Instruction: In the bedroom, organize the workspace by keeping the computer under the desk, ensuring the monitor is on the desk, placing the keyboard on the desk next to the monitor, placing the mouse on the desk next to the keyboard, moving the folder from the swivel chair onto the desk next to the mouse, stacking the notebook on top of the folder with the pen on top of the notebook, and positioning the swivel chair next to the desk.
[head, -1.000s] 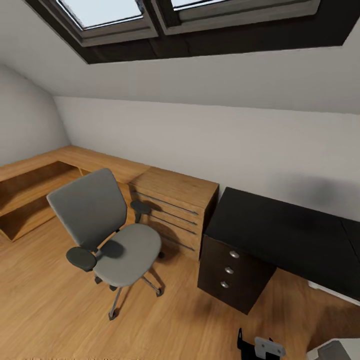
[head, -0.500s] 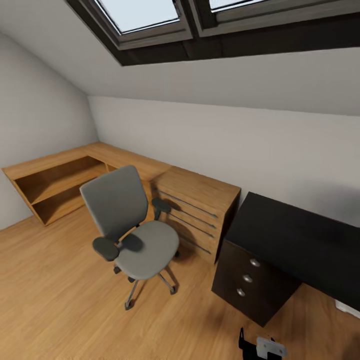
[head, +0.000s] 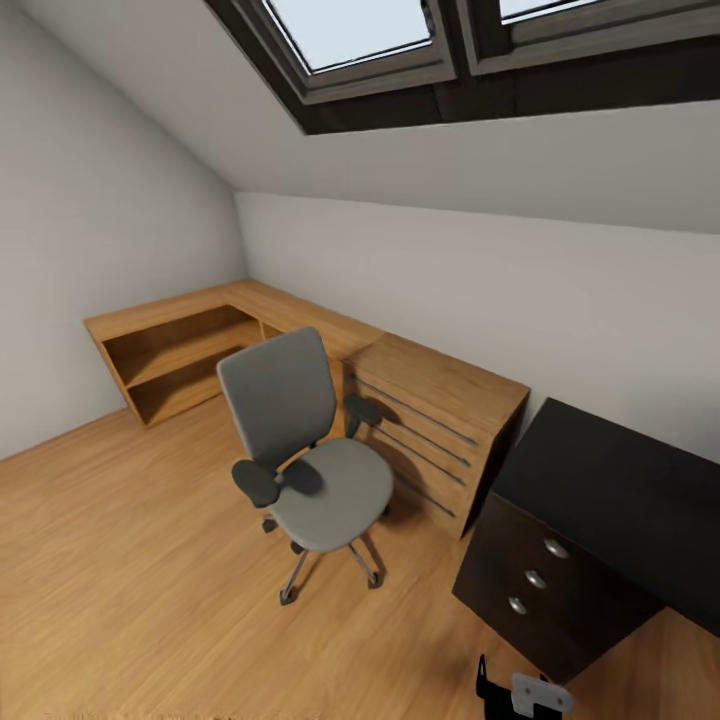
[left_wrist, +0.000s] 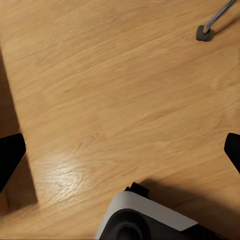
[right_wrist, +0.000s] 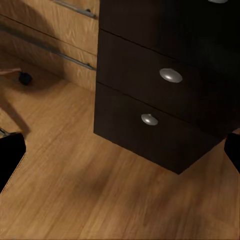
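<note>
The grey swivel chair (head: 310, 450) stands on the wood floor of the attic bedroom, its seat bare, in front of light-wood low shelving. The glossy black desk (head: 620, 480) sits to the right, with its black drawer unit (head: 540, 580) and silver knobs (right_wrist: 171, 75). The chair stands apart from the desk, with the wood drawer chest between them. My left gripper (left_wrist: 120, 150) is open over bare floor, near a chair castor (left_wrist: 204, 33). My right gripper (right_wrist: 120, 150) is open, facing the drawer unit. Computer, monitor, keyboard, mouse, folder, notebook and pen are out of view.
Light-wood low shelving (head: 170, 350) runs along the left wall and corner, ending in a wood drawer chest (head: 440, 420) beside the desk. The sloped ceiling holds dark-framed skylights (head: 360, 30). Open floor (head: 130, 580) lies left of the chair. My base (left_wrist: 145, 220) shows below the left gripper.
The head view has swung to the left, so chair, shelving and desk all sit further right in the picture. The things themselves have not moved.
</note>
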